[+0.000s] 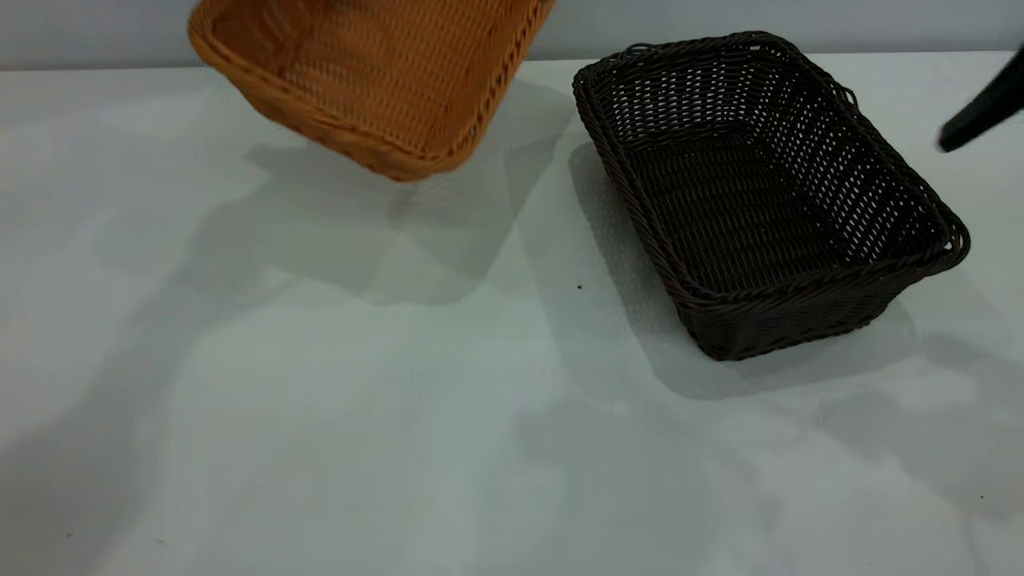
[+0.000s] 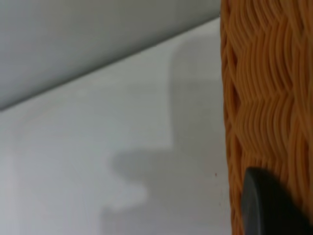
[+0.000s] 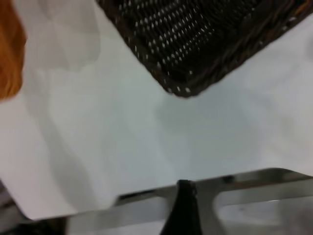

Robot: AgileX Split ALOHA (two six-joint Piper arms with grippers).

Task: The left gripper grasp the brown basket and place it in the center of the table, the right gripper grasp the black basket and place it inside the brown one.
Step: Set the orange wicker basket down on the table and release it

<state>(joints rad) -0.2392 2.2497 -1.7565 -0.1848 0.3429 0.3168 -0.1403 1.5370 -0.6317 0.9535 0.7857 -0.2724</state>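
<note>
Hanging tilted above the tabletop [image 1: 320,400], the brown basket [image 1: 376,80] touches the left end effector [image 2: 266,205] (grip indiscernible); the black basket [image 1: 768,192] rests apart from the right end effector [image 1: 980,112].

The pale table [image 1: 320,400] carries the black basket [image 1: 768,200], resting flat at its right side.

Count, exterior view: two woven baskets in all. One brown basket [image 1: 376,72], tilted, lifted off the table [image 1: 320,416] near its far edge. One black basket [image 1: 768,192], resting on the table toward the far right corner. One table. One dark arm part [image 1: 984,108] showing at the right edge.
</note>
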